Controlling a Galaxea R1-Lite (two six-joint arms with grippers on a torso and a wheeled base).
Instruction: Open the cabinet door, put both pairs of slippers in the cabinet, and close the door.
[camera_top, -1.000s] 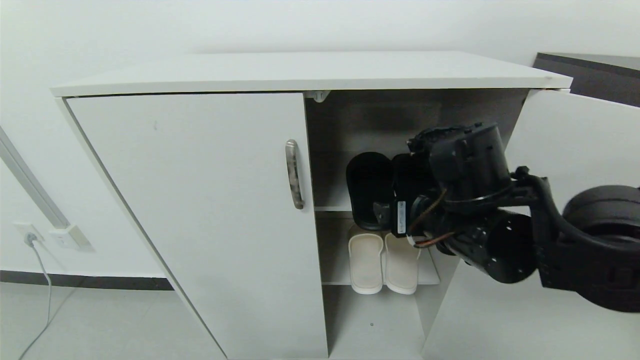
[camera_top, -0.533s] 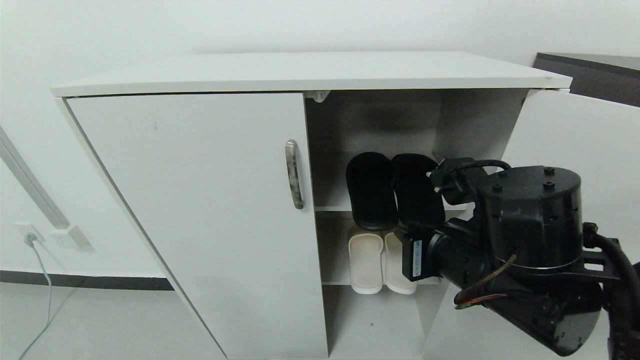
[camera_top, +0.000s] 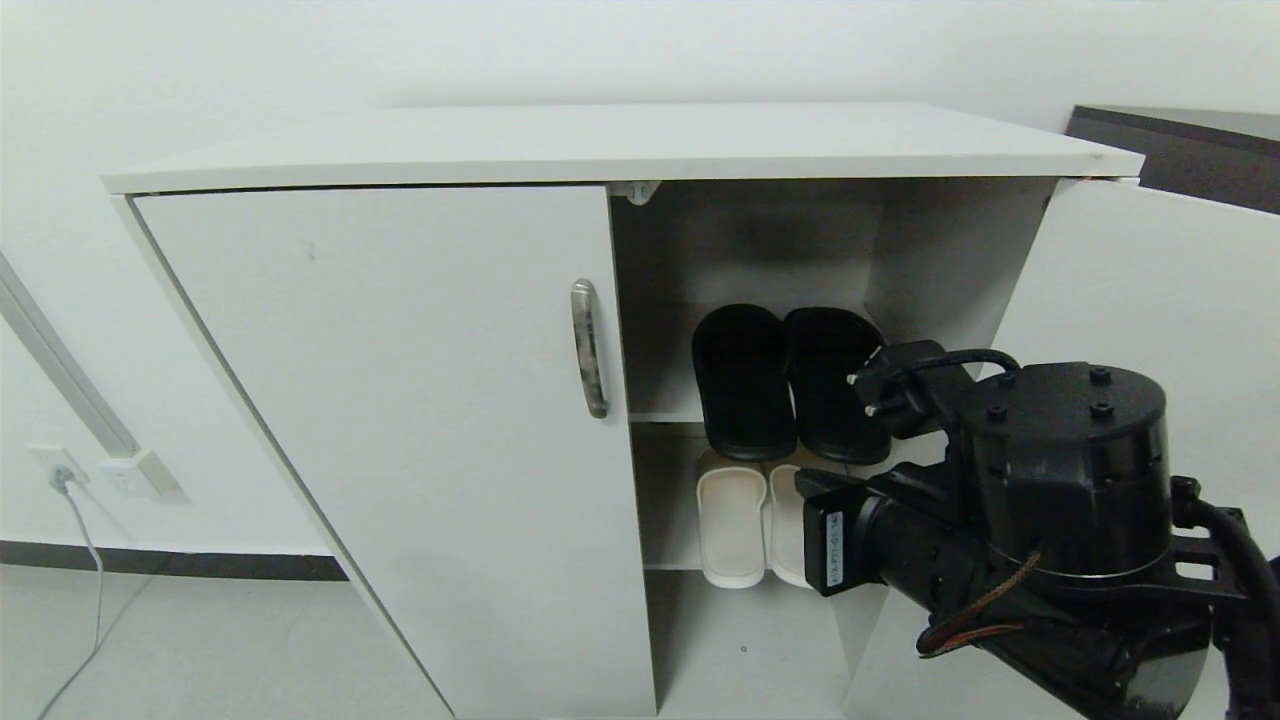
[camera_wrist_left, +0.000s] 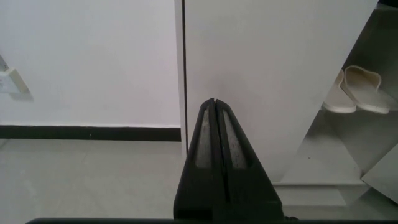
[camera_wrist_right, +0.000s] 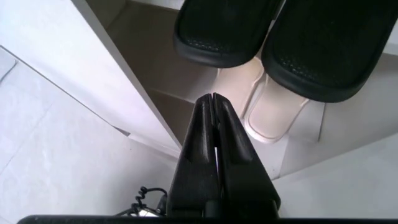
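While black slippers (camera_top: 750, 385) sit shelved, arm label (camera_top: 832, 548) illegible

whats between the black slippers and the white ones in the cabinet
A shelf board: the black slippers lie on top of it, the white slippers underneath. The head view shows it.

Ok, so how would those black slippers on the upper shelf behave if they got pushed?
The black slippers look like thick moulded foam, so probably light and only slightly bendy. Their ends jut past the upper shelf edge, so a nudge outward might tip them off.
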